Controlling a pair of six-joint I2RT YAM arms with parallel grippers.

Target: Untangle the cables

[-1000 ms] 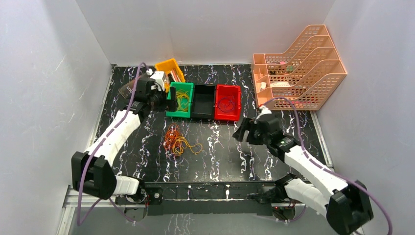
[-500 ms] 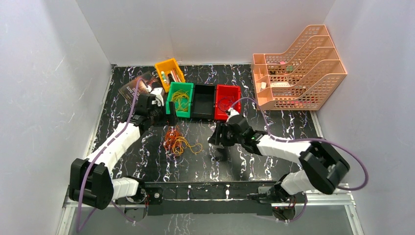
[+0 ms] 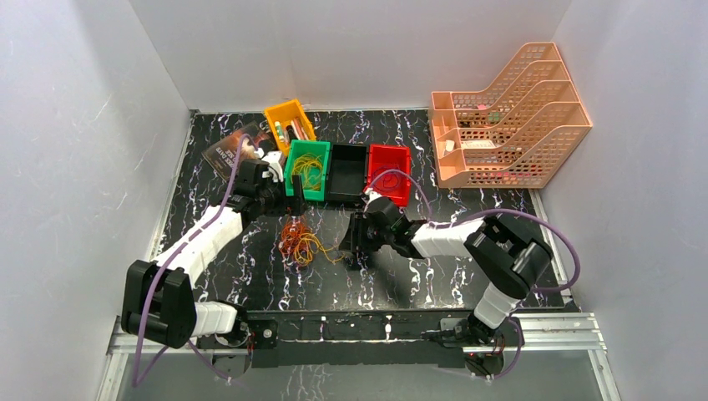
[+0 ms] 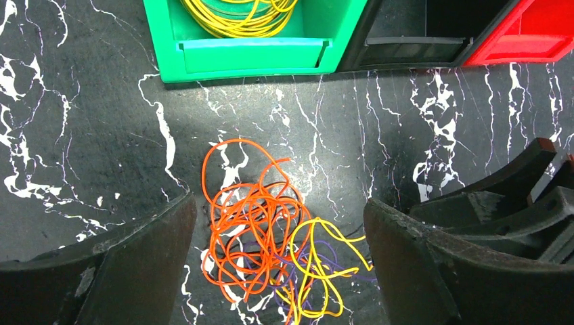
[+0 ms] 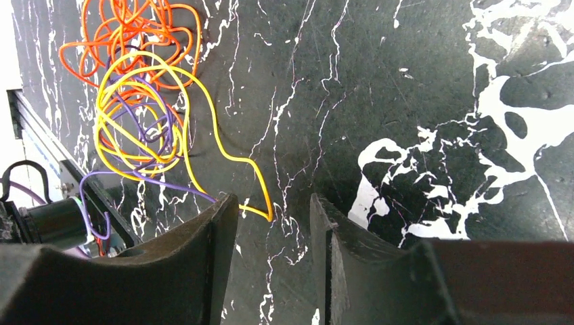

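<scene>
The cables (image 3: 300, 241) lie as one tangle of thin orange, yellow and purple loops on the black marbled table, in front of the bins. My left gripper (image 3: 292, 200) hangs over the tangle's far side, open wide. In the left wrist view the orange loops (image 4: 250, 230) and yellow loops (image 4: 318, 264) lie below and between its jaws (image 4: 279, 210), untouched. My right gripper (image 3: 355, 246) sits low at the tangle's right end. Its jaws (image 5: 274, 203) stand partly apart, and the bend of one long yellow strand (image 5: 267, 215) lies in the gap, not clamped.
A green bin (image 3: 294, 185) holding yellow cable coils, a black bin (image 3: 346, 174) and a red bin (image 3: 389, 174) stand in a row behind the tangle. A yellow bin (image 3: 290, 124) and a dark booklet (image 3: 230, 149) lie at back left, a peach file rack (image 3: 509, 109) at back right.
The right arm swung left across the table to the tangle's right end while its jaws narrowed. The left gripper came from the green bin toward the tangle.
</scene>
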